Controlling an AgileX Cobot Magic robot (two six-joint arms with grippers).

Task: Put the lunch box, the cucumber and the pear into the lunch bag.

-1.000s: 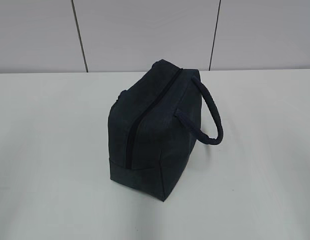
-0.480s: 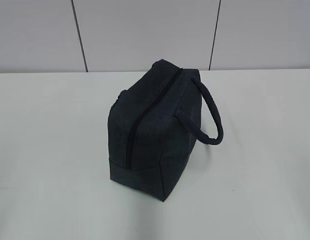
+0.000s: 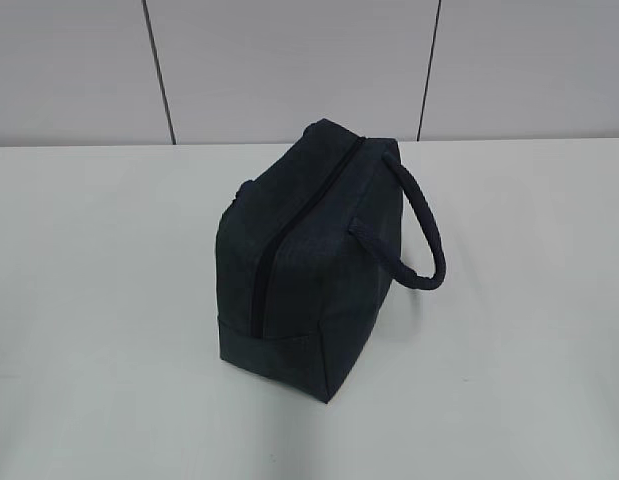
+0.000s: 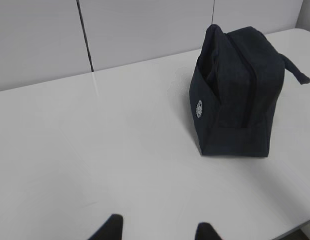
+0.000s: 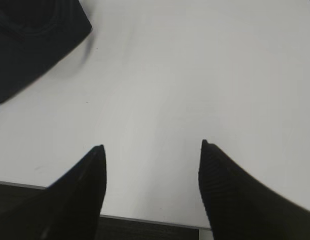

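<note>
The dark navy lunch bag (image 3: 309,260) stands alone on the white table (image 3: 99,300), zipper running along its top and shut, thick looped handle (image 3: 419,225) hanging off its right side. The left wrist view has the lunch bag (image 4: 240,95) at the upper right, well away from my left gripper (image 4: 157,225), which is open over bare table with nothing between its fingers. My right gripper (image 5: 152,145) is open and empty near the table's front edge, a corner of the lunch bag (image 5: 34,45) at its upper left. Lunch box, cucumber and pear are out of view. Neither gripper appears in the exterior view.
A pale panelled wall (image 3: 289,70) runs behind the table. The table's front edge (image 5: 144,220) lies just under my right gripper. A small round white logo (image 4: 199,108) marks the bag's left side.
</note>
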